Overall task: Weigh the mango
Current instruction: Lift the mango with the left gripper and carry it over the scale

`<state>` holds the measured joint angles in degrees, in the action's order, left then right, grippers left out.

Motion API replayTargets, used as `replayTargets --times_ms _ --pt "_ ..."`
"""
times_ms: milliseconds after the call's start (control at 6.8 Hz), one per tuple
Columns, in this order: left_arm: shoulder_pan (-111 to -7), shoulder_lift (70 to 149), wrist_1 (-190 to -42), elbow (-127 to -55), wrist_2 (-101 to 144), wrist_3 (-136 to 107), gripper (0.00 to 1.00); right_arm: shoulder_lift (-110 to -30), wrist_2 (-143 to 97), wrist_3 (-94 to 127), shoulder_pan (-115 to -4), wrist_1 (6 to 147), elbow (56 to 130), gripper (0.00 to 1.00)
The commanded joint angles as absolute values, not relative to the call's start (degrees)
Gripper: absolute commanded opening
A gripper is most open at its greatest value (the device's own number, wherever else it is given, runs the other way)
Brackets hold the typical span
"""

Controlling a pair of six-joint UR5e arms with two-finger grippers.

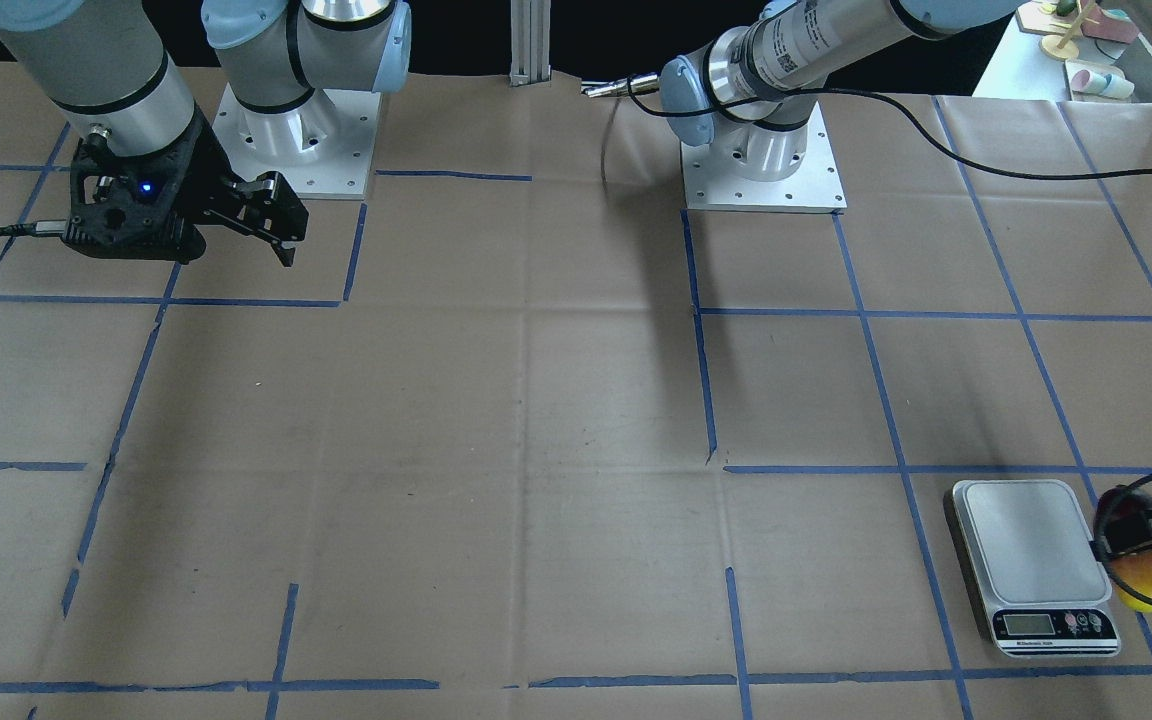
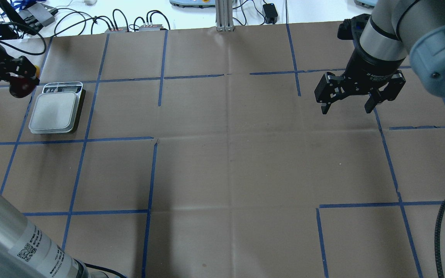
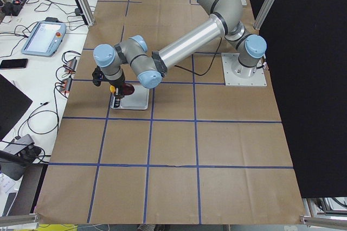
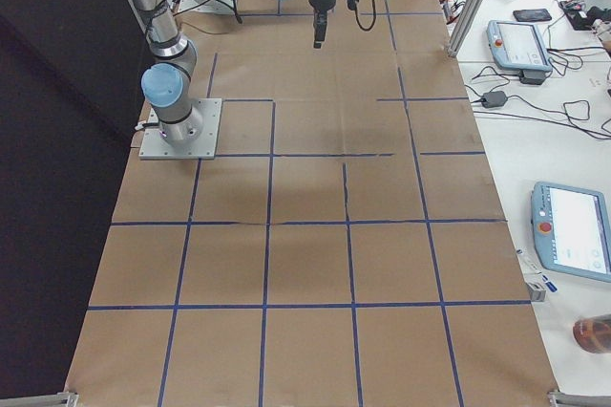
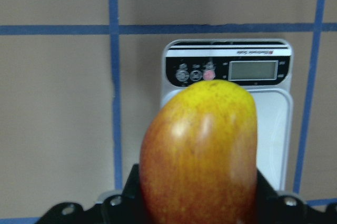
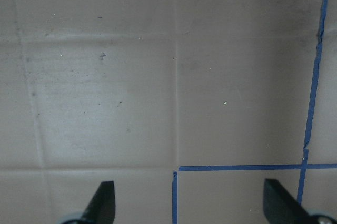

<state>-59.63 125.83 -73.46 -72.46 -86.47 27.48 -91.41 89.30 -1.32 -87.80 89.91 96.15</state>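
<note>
The mango (image 5: pixel 200 155), red-orange fading to a yellow tip, fills the left wrist view. My left gripper (image 2: pixel 17 75) is shut on it and holds it above the table, just beside the scale's outer edge. The mango also shows at the right edge of the front view (image 1: pixel 1148 585) and in the left side view (image 3: pixel 123 88). The silver kitchen scale (image 2: pixel 54 112) has a bare platform, and its display and buttons show in the left wrist view (image 5: pixel 253 70). My right gripper (image 2: pixel 348 104) is open and empty, hovering over bare paper far from the scale; its fingers (image 6: pixel 102 200) frame the table.
Brown paper with a grid of blue tape (image 2: pixel 153 173) covers the table. The arm bases (image 1: pixel 761 160) stand on the robot's side. Cables and control boxes (image 2: pixel 129 23) lie beyond the far edge. A black cable (image 1: pixel 1036 160) runs across the paper near the left arm's base.
</note>
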Motion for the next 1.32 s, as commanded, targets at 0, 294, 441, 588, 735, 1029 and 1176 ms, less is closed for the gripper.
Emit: replayTargets --times_ms 0,294,441,588,735,1029,1176 --pt "-60.9 125.8 -63.8 -80.8 -88.9 25.0 0.43 -91.4 89.3 -1.3 -87.8 89.9 96.2 1.00" --pt "-60.9 125.9 -63.6 -82.1 -88.8 25.0 0.50 -91.4 89.3 -1.3 -87.8 89.9 96.2 1.00" --pt "-60.9 126.2 -63.5 -81.5 -88.8 25.0 0.85 -91.4 89.3 -1.3 -87.8 89.9 96.2 1.00" --pt "-60.9 126.2 -63.6 -81.1 -88.9 25.0 0.99 -91.4 89.3 -1.3 -87.8 89.9 96.2 1.00" --pt "-60.9 125.0 -63.6 -80.6 -88.9 24.9 1.00 -91.4 89.3 -1.3 -87.8 89.9 96.2 1.00" --pt "-61.3 117.9 -64.7 -81.0 -89.1 23.8 1.00 -91.4 89.3 -1.3 -87.8 89.9 96.2 1.00" --pt "-63.0 113.3 -66.2 -82.3 -88.9 17.6 1.00 -91.4 89.3 -1.3 -87.8 89.9 96.2 1.00"
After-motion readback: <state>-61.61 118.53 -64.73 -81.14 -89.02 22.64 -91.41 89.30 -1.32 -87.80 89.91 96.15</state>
